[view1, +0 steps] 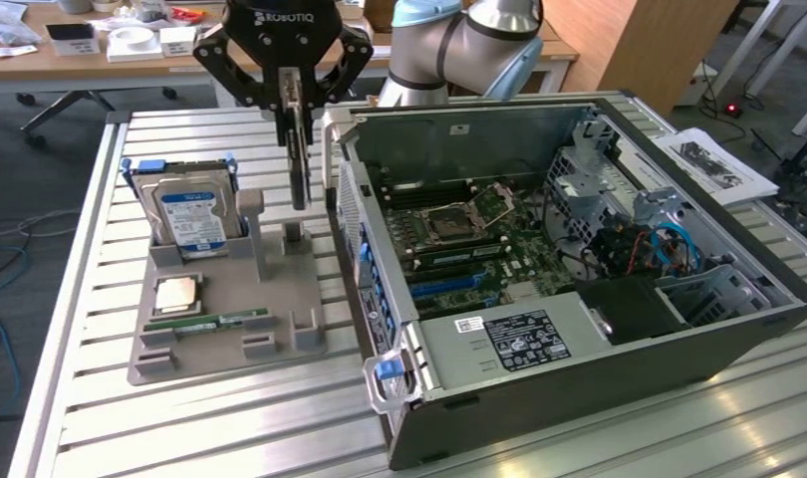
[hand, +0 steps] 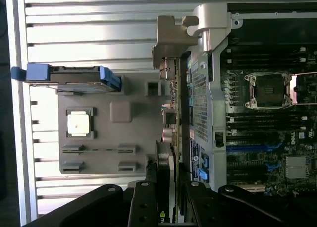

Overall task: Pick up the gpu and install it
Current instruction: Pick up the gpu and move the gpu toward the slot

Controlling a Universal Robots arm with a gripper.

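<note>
Silvery slatted metal table (view1: 85, 299) is carrying the black open computer case (view1: 722, 329) and, beside it, the grey plastic tray (view1: 211, 358). We are gripping the thin dark gpu card (view1: 299, 169) by its upper edge in the black gripper (view1: 293, 115), jaws partly closed. It is hanging long axis level over the tray's case-side edge, the green motherboard (view1: 497, 249) lying toward the exterior view's right.

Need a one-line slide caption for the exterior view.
Gripper holds the gpu edge-down over the grey parts tray, beside the open PC case.
</note>
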